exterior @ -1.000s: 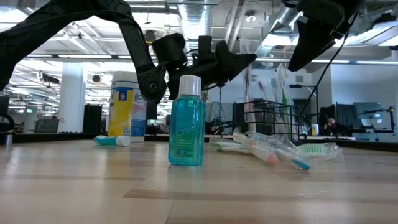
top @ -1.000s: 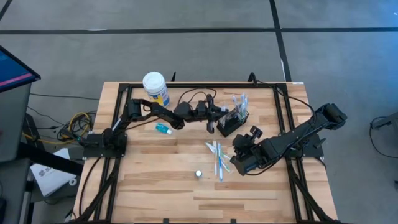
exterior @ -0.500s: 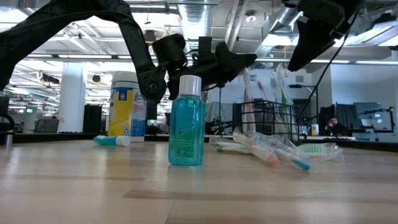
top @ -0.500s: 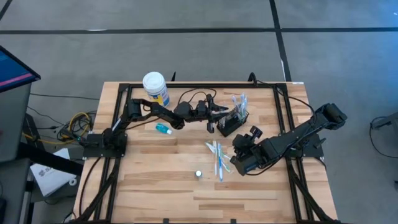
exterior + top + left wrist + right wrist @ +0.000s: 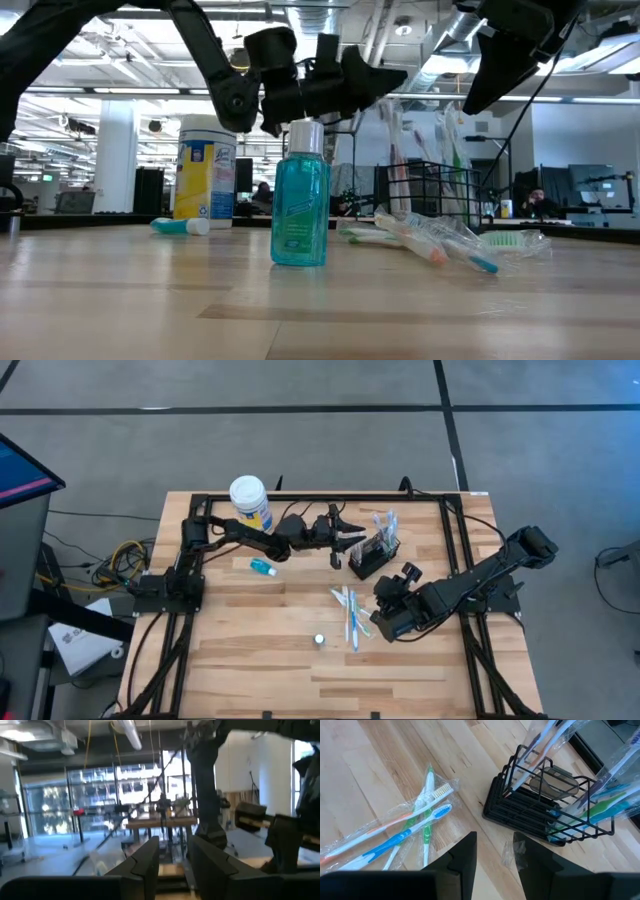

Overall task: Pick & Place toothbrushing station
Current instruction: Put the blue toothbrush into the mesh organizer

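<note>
Left gripper (image 5: 345, 541) hangs above the table in the upper middle of the overhead view, fingers parted with nothing between them, its tips pointing toward the black wire-mesh holder (image 5: 374, 555) just to its right and not touching it. From table height the same gripper (image 5: 385, 75) sits high in the upper middle of the frame, well clear of the wood. In its own wrist view the two dark fingers (image 5: 150, 862) stand apart with a clear gap and only the room beyond them.

Right gripper (image 5: 385, 622) is lower and right of centre in the overhead view, raised just right of the loose toothbrushes (image 5: 350, 615); its fingers (image 5: 462, 857) are spread and empty, looking down on those wrapped brushes (image 5: 415, 827) and on the holder (image 5: 545, 802).

The holder stands upright in the upper middle of the table (image 5: 250, 670), already carrying several wrapped toothbrushes (image 5: 385, 525) that lean out of its top. The rest of the brushes, white, blue and green, lie in a pile on the wood below it. A small teal tube (image 5: 263, 567) lies flat to the upper left, near the white-lidded wipes canister (image 5: 250, 500). A teal mouthwash bottle (image 5: 300, 195) stands upright in the foreground of the table-level view; overhead only its white cap (image 5: 319, 639) shows, lower centre.
</note>
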`<action>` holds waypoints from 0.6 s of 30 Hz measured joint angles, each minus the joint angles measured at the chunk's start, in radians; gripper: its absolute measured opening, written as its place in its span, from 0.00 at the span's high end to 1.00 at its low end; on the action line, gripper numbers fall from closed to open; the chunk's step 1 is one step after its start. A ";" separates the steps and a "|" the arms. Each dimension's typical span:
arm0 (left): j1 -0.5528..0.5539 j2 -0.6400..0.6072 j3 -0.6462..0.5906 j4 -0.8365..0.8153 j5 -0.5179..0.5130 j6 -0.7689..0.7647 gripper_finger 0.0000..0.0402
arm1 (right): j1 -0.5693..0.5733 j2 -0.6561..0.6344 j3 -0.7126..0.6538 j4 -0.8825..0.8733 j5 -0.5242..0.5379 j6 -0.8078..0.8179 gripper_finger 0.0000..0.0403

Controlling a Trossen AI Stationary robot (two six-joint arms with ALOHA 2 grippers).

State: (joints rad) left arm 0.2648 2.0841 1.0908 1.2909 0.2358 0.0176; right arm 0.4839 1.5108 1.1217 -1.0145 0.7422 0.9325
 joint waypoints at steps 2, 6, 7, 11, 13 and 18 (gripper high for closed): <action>0.005 -0.014 0.000 -0.058 0.000 0.001 0.74 | -0.001 0.000 0.000 0.001 0.000 0.000 0.71; 0.005 -0.032 -0.001 -0.093 0.014 0.004 0.74 | -0.001 0.000 0.000 0.001 0.000 0.000 0.71; 0.005 -0.038 -0.001 -0.089 0.029 0.004 0.74 | -0.001 0.000 0.000 0.001 0.000 0.000 0.71; 0.007 -0.100 -0.005 -0.139 0.060 0.006 0.74 | -0.001 0.000 0.000 0.001 0.000 0.000 0.71; 0.012 -0.149 -0.018 -0.192 0.060 0.031 0.74 | -0.001 0.000 0.000 0.001 0.000 0.000 0.71; 0.011 -0.270 -0.077 -0.411 0.086 0.072 0.74 | 0.000 0.000 0.000 0.001 0.000 0.000 0.71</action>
State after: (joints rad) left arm 0.2755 1.8137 1.0142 0.8804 0.3217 0.0897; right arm 0.4839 1.5108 1.1217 -1.0134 0.7422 0.9329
